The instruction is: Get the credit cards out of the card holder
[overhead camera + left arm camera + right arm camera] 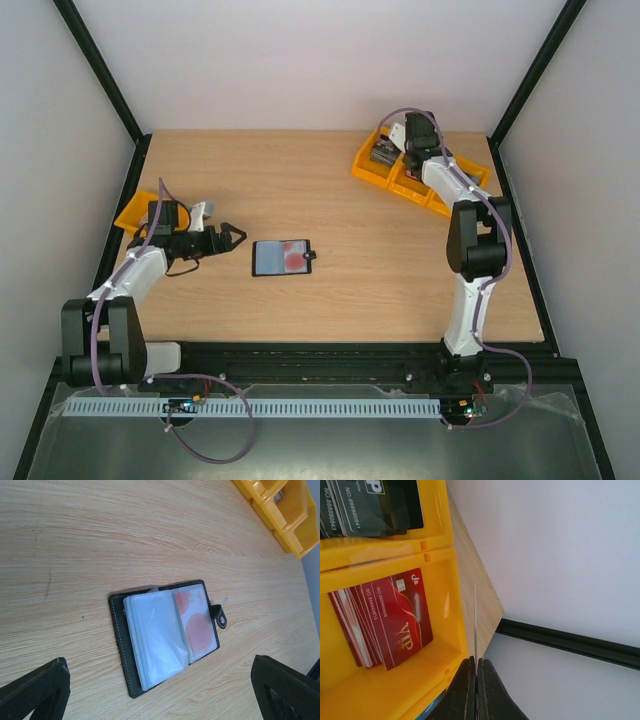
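Card holder [284, 258] is laid open, red-blotched credit card [197, 630] seen inside. Left gripper [232, 238] is parked just left of it, jaws wide. Far to its right, a thin card [475, 625] is pinched edge-on in the right gripper [476, 680], at the yellow trays [440, 645].

Card holder [285, 258] lies on table [380, 290]; trays [368, 170] far right behind
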You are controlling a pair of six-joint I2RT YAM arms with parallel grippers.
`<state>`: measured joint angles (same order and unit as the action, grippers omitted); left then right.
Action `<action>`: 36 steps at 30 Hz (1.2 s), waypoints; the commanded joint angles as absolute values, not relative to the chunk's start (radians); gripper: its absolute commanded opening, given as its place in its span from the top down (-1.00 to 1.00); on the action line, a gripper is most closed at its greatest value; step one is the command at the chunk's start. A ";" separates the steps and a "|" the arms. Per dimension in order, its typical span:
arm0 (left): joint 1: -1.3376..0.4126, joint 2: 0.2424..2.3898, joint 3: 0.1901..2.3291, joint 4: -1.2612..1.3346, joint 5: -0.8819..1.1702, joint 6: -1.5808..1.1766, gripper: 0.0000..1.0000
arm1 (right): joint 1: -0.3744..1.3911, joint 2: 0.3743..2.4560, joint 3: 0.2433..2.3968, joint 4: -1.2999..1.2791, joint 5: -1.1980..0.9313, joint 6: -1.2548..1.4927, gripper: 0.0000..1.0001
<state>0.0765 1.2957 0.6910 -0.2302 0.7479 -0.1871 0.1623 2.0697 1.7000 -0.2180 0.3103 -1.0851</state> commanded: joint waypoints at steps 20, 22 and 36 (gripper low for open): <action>0.116 1.321 0.715 -0.238 0.765 -0.178 -0.99 | 0.349 1.952 1.172 1.705 0.126 -2.146 0.97; 0.122 1.311 0.712 -0.239 0.765 -0.178 -0.98 | 0.353 1.936 1.158 1.733 0.089 -2.152 0.97; 0.161 1.286 0.726 -0.249 0.776 -0.178 -0.99 | 0.376 1.840 1.075 1.682 0.069 -2.068 0.97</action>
<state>0.1467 1.3033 0.6952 -0.2306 0.7601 -0.1864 0.3660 1.8931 1.0962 1.3045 0.0765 -2.0609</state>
